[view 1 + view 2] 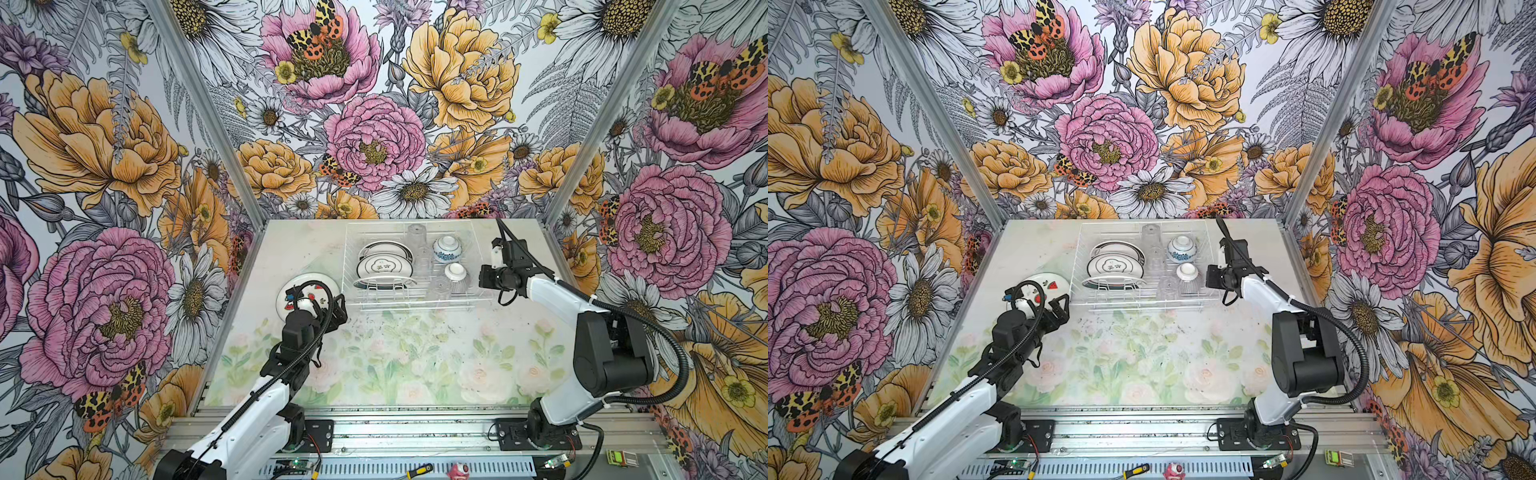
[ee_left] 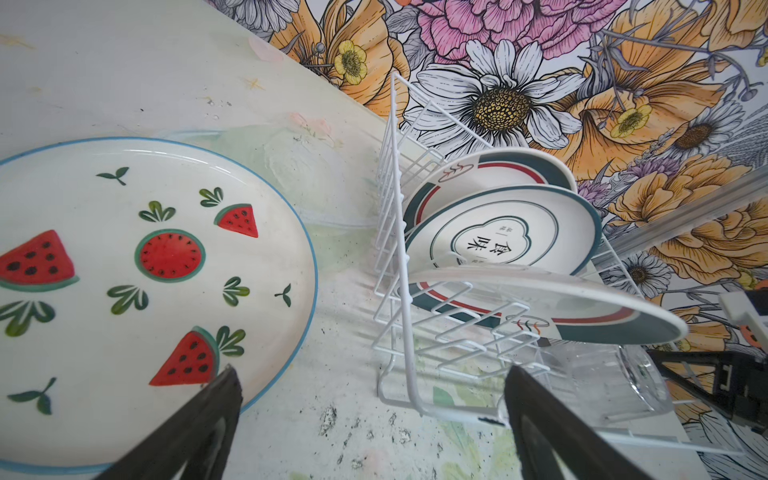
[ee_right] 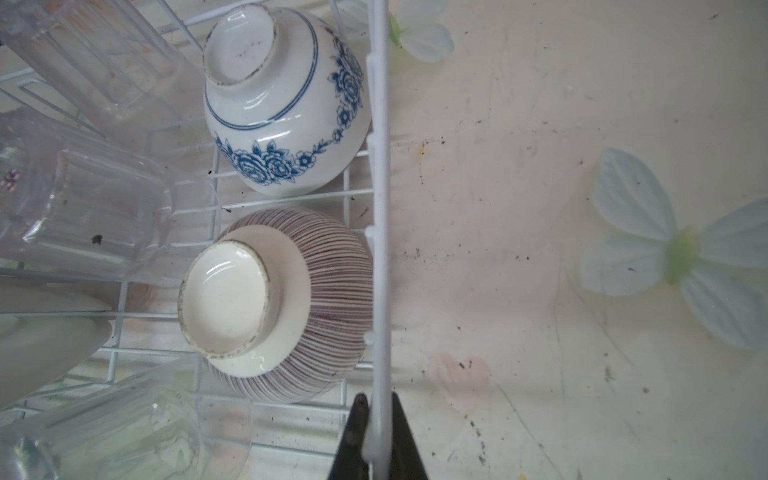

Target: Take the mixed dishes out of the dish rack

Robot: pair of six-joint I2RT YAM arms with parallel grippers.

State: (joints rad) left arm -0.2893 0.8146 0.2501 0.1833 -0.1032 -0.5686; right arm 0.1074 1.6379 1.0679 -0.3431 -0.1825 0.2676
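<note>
Right gripper (image 3: 376,432) is pinched shut on the dish rack (image 3: 380,166) side wire, at the rack's right edge in both top views. Left gripper (image 1: 338,309) is spread wide and empty. The front plate (image 1: 384,283), in the rack's left half, lies just up-right of it, rim running left-right. I judge the left arm nearer.

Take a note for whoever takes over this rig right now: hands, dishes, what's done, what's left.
Left hand: open, empty, beside the watermelon plate on the table.
Right hand: shut on the dish rack side wire, no dish held.
Done: watermelon plate is out of the rack.
Left: three dark-rimmed plates, clear glasses, blue-flowered bowl, striped bowl, all in the rack.
</note>
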